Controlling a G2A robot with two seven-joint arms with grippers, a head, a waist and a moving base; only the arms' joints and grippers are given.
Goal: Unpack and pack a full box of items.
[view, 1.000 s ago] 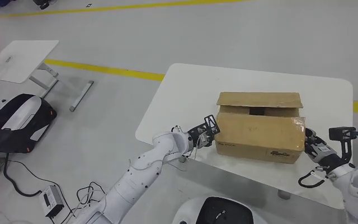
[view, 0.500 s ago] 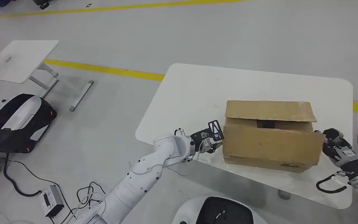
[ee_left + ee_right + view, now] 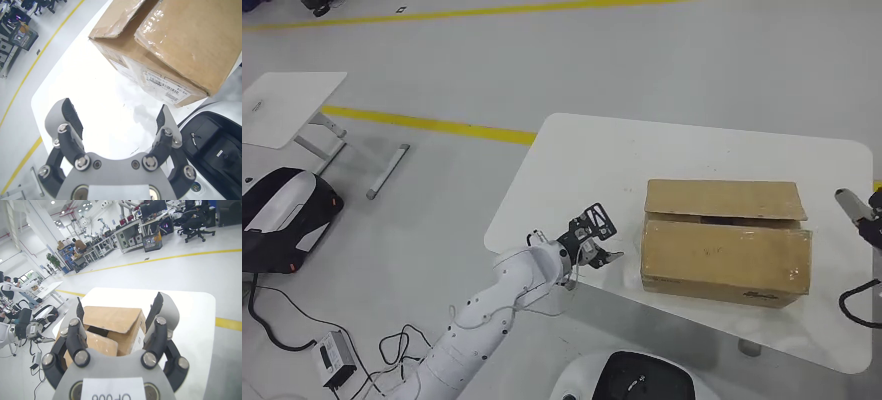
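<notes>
so the cardboard box (image 3: 725, 240) is sitting on the white worktop (image 3: 662, 150), over on the robot's right side and close to the near edge. both top flaps are folded down with a dark slit (image 3: 712, 217) between the far flap (image 3: 722, 197) and the near flap (image 3: 722, 238), so nothing's come out yet imo. looks like we're right at the start of the unpack part

left claw (image 3: 115, 107) is spread wide and holding nothing, hanging over the worktop just off the box's left end, not touching it. right claw (image 3: 118, 298) is also wide and empty, out past the box's right end and apart from it

next move i'd guess is getting the flaps up: a fingertip has to slip into that slit and fold the far flap back, probably with the other claw steadying the box so it doesn't slide. the near flap looks glossy with tape, so it could be slippery to grab
</notes>
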